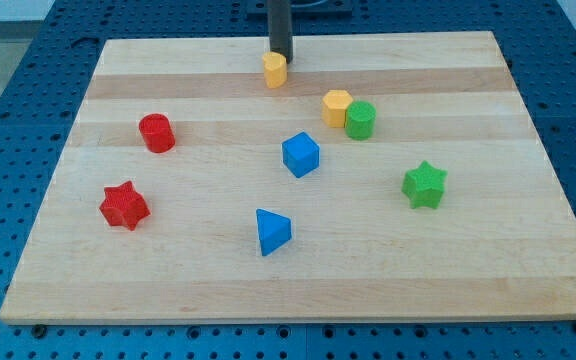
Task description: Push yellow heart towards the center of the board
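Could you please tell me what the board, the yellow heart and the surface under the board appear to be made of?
The board looks like light wood, matte, with visible plank bands and grain. The yellow heart, just below my tip, seems to be solid plastic with a slightly ridged, dull surface, possibly 3D-printed. The blue surface around the board looks like a perforated sheet with a regular grid of holes; whether metal or plastic is unclear.

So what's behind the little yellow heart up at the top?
My tip stands right behind the yellow heart, toward the view's top. Whether they touch is hidden. Past it there's a strip of the wooden board, then the blue surface with a dark plate on it.
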{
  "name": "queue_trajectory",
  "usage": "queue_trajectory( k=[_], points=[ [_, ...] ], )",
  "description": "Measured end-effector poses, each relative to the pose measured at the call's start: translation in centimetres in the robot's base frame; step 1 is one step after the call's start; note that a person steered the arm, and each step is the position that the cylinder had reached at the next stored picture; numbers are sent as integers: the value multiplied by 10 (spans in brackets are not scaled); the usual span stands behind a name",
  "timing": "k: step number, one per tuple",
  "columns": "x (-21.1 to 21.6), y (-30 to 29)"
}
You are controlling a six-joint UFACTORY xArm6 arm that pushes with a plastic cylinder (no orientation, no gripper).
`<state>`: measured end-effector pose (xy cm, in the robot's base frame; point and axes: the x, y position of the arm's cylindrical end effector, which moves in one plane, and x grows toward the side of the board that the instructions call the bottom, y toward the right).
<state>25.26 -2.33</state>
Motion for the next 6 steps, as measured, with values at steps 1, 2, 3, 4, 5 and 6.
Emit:
queue_trajectory(
  k=[1, 2, 3, 4, 5, 6],
  points=[
    [26, 6],
    [37, 9],
    [11, 6],
    [17, -14],
    [50, -16],
    [75, -13]
  ],
)
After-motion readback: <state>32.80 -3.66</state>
